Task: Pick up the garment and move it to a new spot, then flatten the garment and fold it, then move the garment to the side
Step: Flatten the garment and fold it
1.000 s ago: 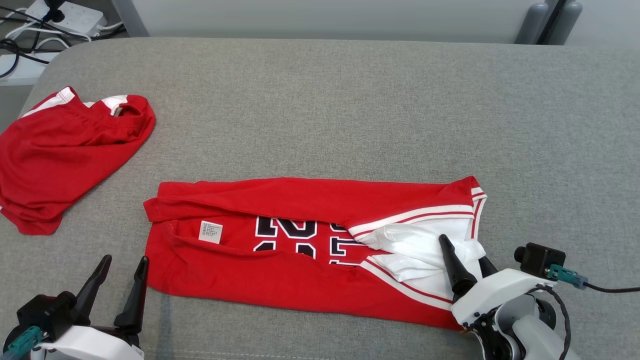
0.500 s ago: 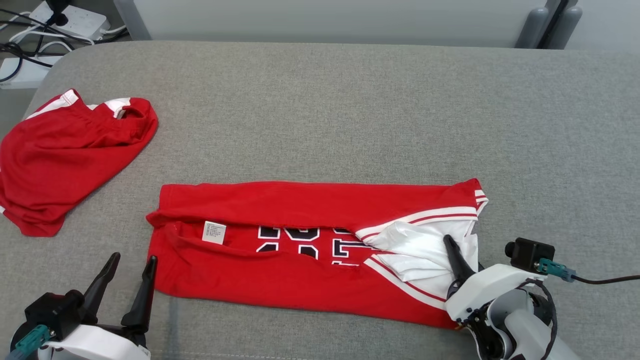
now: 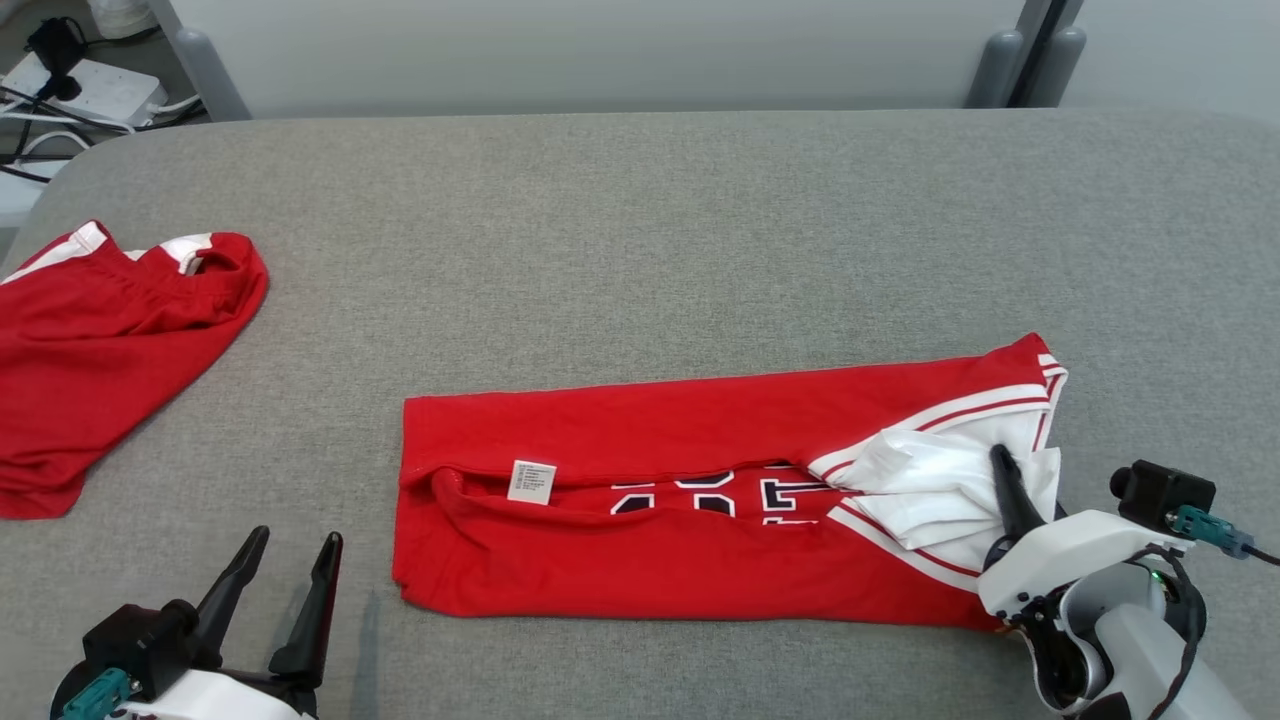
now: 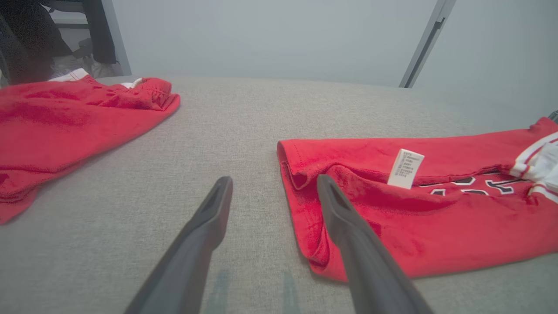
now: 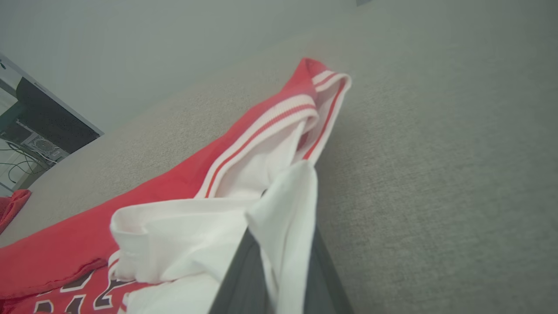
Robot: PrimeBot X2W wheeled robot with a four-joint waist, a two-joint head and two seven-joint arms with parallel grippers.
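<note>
The garment (image 3: 700,540) is a red jersey with black-and-white lettering and white striped trim, lying as a long folded band across the grey cushion (image 3: 650,250). My right gripper (image 3: 1010,470) is shut on the white fabric at the garment's right end; in the right wrist view the white cloth (image 5: 279,209) sits pinched between the fingers and covers their tips. My left gripper (image 3: 298,537) stands open and empty just left of the garment's left edge (image 4: 301,174), above the cushion. A white label (image 4: 405,168) shows near that edge.
A second red garment (image 3: 100,350) lies bunched at the cushion's far left. A power strip with cables (image 3: 90,85) sits on the floor beyond the back left corner. Grey posts (image 3: 1000,60) stand behind the cushion at the right.
My right gripper has shut on the white fabric and drawn the garment to the right, away from the other red garment. The head camera has also shifted. My left gripper stays open.
</note>
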